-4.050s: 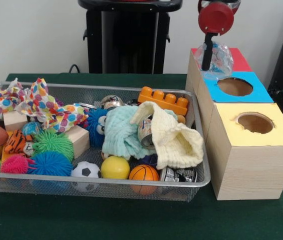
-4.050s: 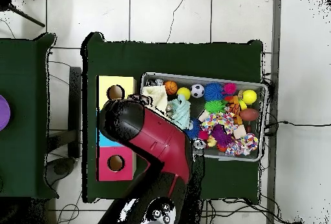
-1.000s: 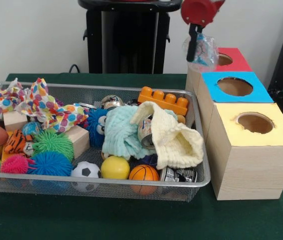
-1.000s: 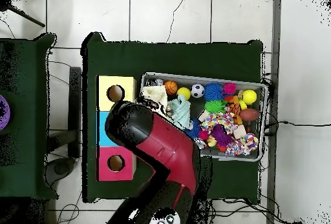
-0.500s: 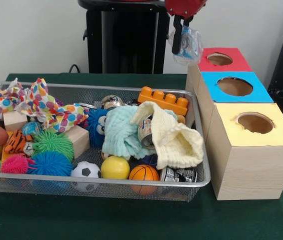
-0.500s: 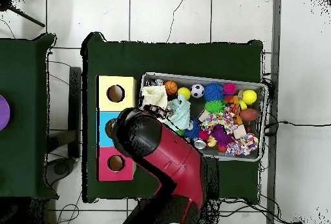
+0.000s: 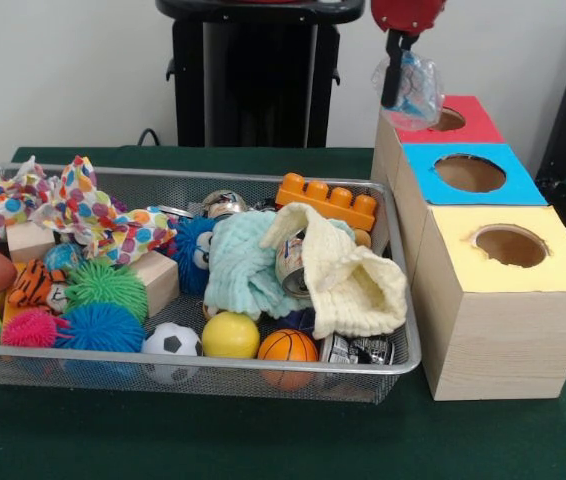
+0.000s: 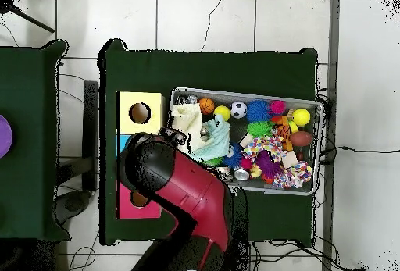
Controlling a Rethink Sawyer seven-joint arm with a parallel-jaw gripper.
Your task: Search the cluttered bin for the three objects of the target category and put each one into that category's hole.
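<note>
My gripper (image 7: 393, 98) hangs from the top edge, shut on a crumpled clear plastic bag (image 7: 419, 86) with blue print. The bag hangs in the air at the left rim of the red box (image 7: 471, 125), partly covering its hole (image 7: 449, 119). In front of it stand the blue box with its hole (image 7: 470, 172) and the yellow box with its hole (image 7: 510, 245). In the overhead view the red arm (image 8: 183, 194) covers most of the blue box and part of the red box; the yellow box (image 8: 140, 112) shows.
The wire bin (image 7: 403, 350) to the left holds balls, spiky toys, wooden blocks, an orange brick (image 7: 326, 200), cloths (image 7: 348, 275), cans (image 7: 355, 349) and a spotted fabric (image 7: 93, 215). A black pedestal (image 7: 253, 70) stands behind.
The gripper with the bag left the blue box, swung left past the boxes, and in the last half second came back right to the red box's edge.
</note>
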